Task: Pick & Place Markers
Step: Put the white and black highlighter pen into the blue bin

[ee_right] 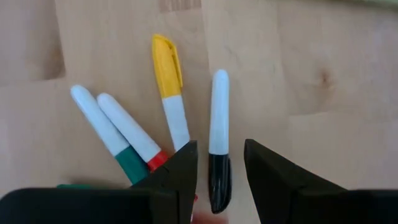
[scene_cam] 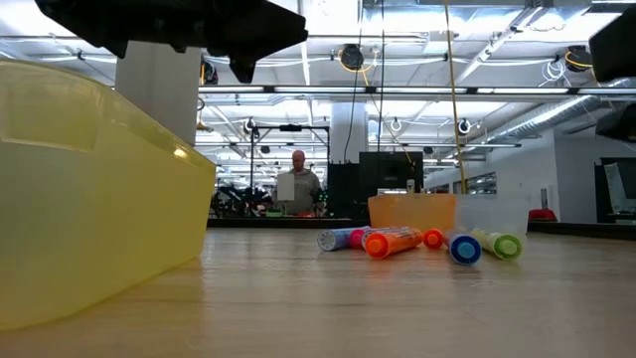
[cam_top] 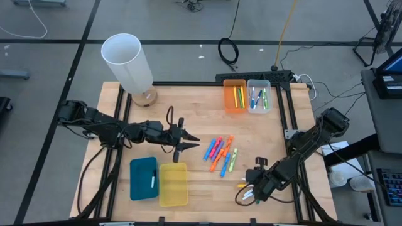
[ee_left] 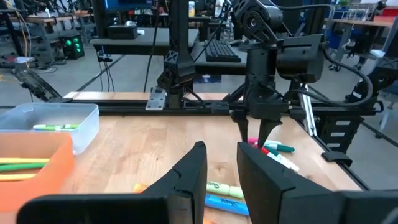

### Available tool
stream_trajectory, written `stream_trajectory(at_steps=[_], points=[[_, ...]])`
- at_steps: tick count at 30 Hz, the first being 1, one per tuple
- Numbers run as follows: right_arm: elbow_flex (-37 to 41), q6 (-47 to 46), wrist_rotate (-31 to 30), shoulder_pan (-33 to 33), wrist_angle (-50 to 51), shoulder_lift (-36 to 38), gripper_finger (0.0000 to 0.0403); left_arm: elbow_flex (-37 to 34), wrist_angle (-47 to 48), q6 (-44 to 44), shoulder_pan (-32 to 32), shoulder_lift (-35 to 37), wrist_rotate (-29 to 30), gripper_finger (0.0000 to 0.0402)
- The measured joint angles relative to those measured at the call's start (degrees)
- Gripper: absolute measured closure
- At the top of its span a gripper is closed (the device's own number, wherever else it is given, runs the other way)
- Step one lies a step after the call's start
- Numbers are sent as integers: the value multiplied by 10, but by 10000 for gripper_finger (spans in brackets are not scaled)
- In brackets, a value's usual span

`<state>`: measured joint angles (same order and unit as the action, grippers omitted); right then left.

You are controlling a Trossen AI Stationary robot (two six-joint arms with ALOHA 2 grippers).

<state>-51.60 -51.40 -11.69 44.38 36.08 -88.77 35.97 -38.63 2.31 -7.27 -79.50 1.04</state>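
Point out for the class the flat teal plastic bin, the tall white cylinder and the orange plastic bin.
Flat teal plastic bin point(cam_top: 142, 176): high view, bare floor.
Tall white cylinder point(cam_top: 128, 61): high view, side wall.
Orange plastic bin point(cam_top: 230, 102): high view, left wall.

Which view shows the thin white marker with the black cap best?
The right wrist view: the thin white marker with the black cap fills the frame. The high view shows only a speck; the left wrist view shows the cluster, indistinct; the low view shows nothing.

Yellow bin point(cam_top: 173, 185), teal bin point(cam_top: 143, 178), orange bin point(cam_top: 234, 96), white-bodied markers point(ee_right: 171, 118) capped yellow, black, red, green
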Motion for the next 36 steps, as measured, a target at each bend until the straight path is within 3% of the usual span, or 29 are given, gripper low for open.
stream_trajectory(at_steps=[17, 21, 27, 36], points=[[95, 6, 10, -1, -85, 2, 281, 0, 25, 12, 0, 0, 5, 309], [108, 38, 15, -1, -83, 2, 304, 0, 33, 12, 0, 0, 5, 309], [110, 87, 26, -15, -81, 1, 380, 0, 42, 10, 1, 0, 6, 309], [111, 92, -27, -27, -88, 38, 380, 0, 41, 28, 1, 0, 6, 309]])
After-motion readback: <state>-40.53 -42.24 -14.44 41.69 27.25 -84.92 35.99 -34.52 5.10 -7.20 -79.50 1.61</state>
